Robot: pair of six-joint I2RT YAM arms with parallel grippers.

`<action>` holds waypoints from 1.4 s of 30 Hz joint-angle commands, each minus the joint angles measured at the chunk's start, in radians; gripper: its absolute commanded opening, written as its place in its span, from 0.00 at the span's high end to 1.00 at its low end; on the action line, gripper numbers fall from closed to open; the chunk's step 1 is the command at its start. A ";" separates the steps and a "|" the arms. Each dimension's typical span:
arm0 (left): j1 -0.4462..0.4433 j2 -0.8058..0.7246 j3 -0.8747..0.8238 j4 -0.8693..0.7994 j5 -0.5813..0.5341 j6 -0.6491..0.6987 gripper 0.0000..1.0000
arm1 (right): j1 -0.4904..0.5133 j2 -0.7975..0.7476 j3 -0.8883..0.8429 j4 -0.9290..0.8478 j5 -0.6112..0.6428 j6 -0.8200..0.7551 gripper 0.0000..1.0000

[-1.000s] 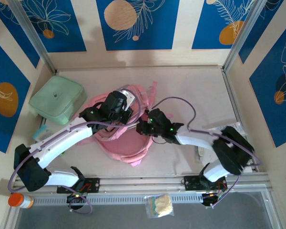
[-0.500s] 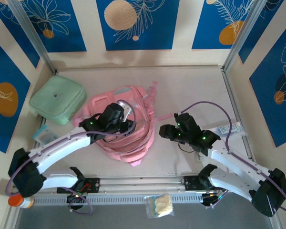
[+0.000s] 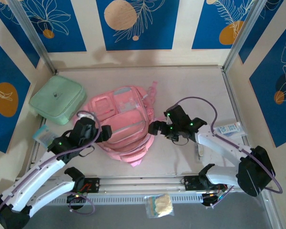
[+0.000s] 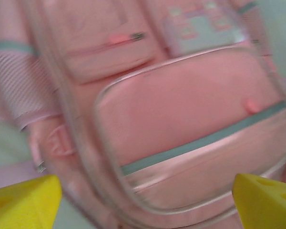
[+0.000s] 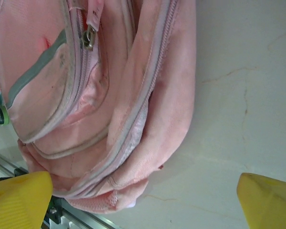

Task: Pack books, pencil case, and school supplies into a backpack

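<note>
**As Things Stand: Station Status**

When you check the top view, you find the backpack [image 3: 126,119] lying flat near the middle of the table [image 3: 190,86]. Its front pockets face up and its pink straps [image 3: 151,91] are at the far end. A mint green pouch [image 3: 56,99] sits near its far-left corner.

1. Left gripper [image 3: 104,135]: it sits at the backpack's near-left edge and points across it. In the left wrist view, you see its yellow fingertips [image 4: 24,200] in the two bottom corners. They are spread wide with nothing held between them. The blurred front pocket [image 4: 190,109] lies beneath.

2. Right gripper [image 3: 154,128]: it sits at the backpack's right edge. In the right wrist view, you see its fingertips spread equally wide, gripping nothing. The backpack's side and a metal zip pull [image 5: 89,36] lie toward the left, with bare table toward the right. You cannot tell whether this gripper touches the fabric.

3. Other items: a white-and-blue packet [image 3: 229,129] lies near the right wall. A small clear bag [image 3: 159,205] with pale contents lies in front of the arm bases.
</note>
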 commanded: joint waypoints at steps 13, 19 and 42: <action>0.354 -0.016 -0.190 0.115 0.219 -0.075 0.11 | 0.027 0.169 0.025 0.121 0.007 0.012 0.01; 0.496 0.086 -0.232 0.274 0.289 -0.061 0.18 | 0.027 0.190 0.009 0.158 -0.010 0.008 0.00; 0.594 0.511 -0.303 0.893 0.548 -0.124 0.73 | 0.066 0.273 0.006 0.256 -0.097 0.076 0.01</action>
